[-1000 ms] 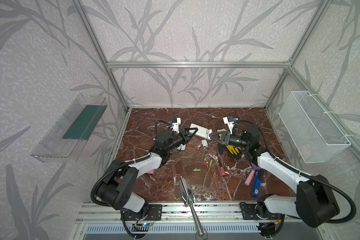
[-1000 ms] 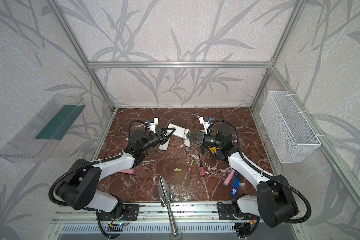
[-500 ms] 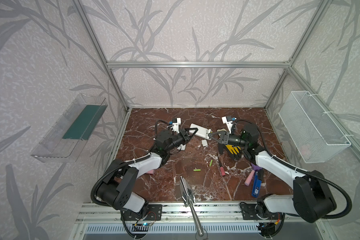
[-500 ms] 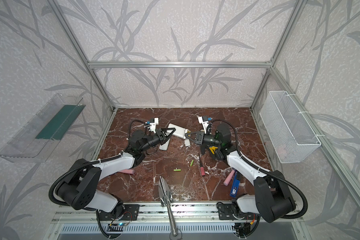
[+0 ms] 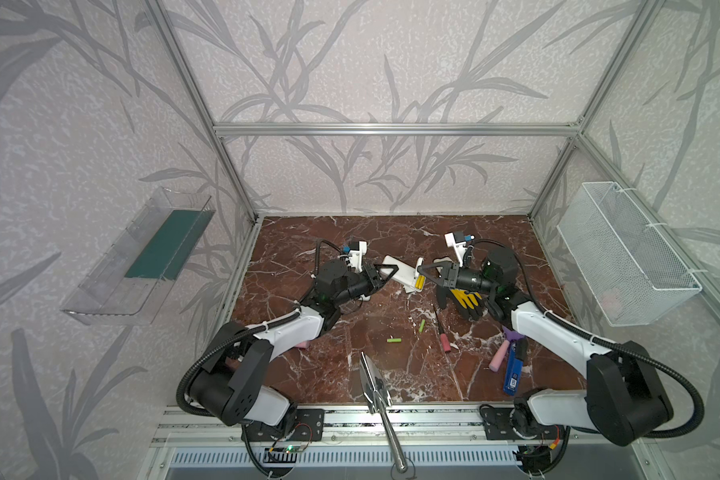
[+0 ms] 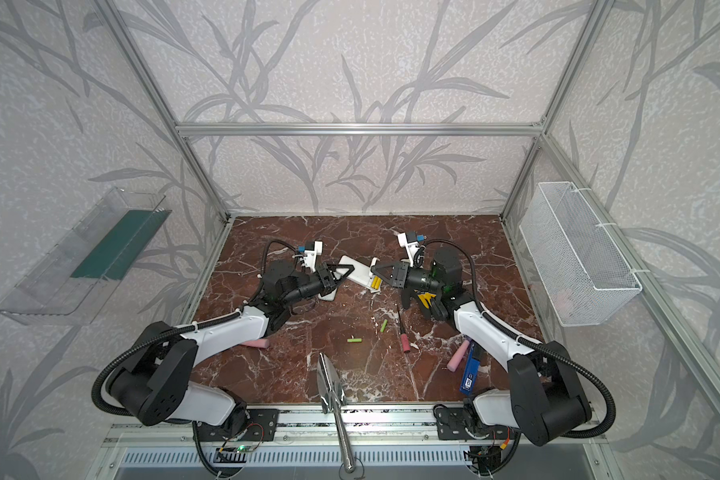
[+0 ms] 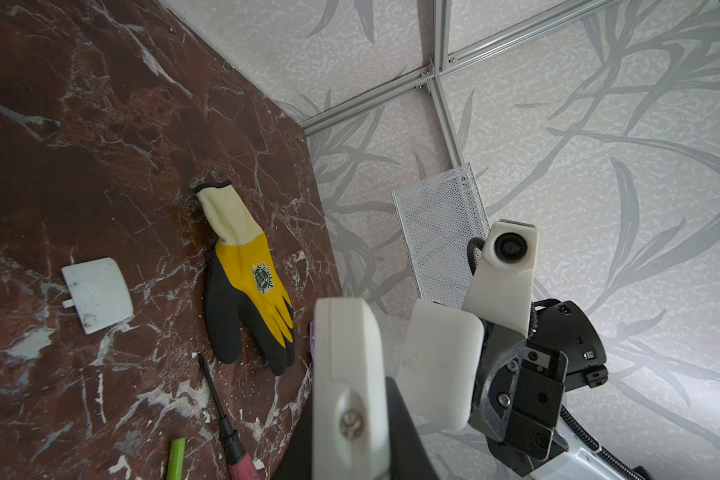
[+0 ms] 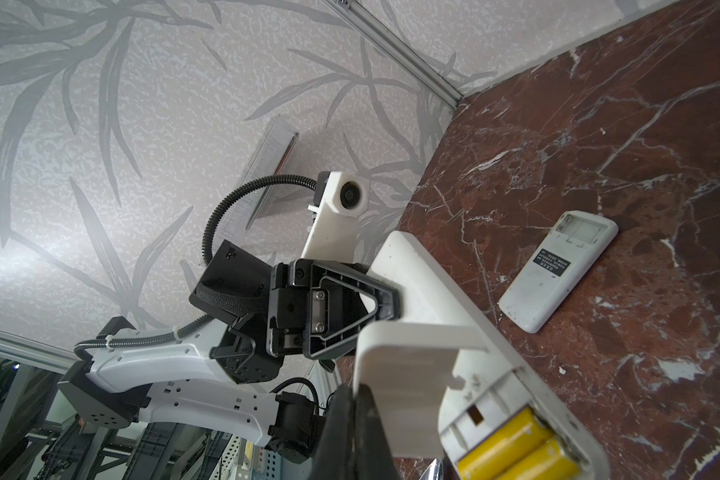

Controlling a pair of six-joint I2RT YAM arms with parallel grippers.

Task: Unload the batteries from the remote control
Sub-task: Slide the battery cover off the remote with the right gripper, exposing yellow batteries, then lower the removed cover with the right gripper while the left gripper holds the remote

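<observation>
**Two yellow batteries [image 8: 512, 446] in the open bay of a remote [image 5: 404, 274] held between two claws.**

The left claw [image 5: 391, 272] is clamped on one end of the remote. The right claw [image 5: 420, 271], jaws pinched together, grips the white cover [image 8: 408, 357] at the other end, clear of the bay. The yellow batteries lie side by side, axes parallel, just beside the right claw's tips. In both top views they read as short strips slanting nearly front-to-back, and whether that is along or across the remote cannot be told. On the table [image 5: 350, 374], well apart from both claws, one green battery [image 5: 394, 340] lies left-to-right and another green battery [image 5: 421, 325] lies nearly front-to-back. Only the right wrist view shows the yellow batteries closely. The left wrist view hides them behind the remote's edge but shows one green battery [image 7: 175, 457].
</observation>
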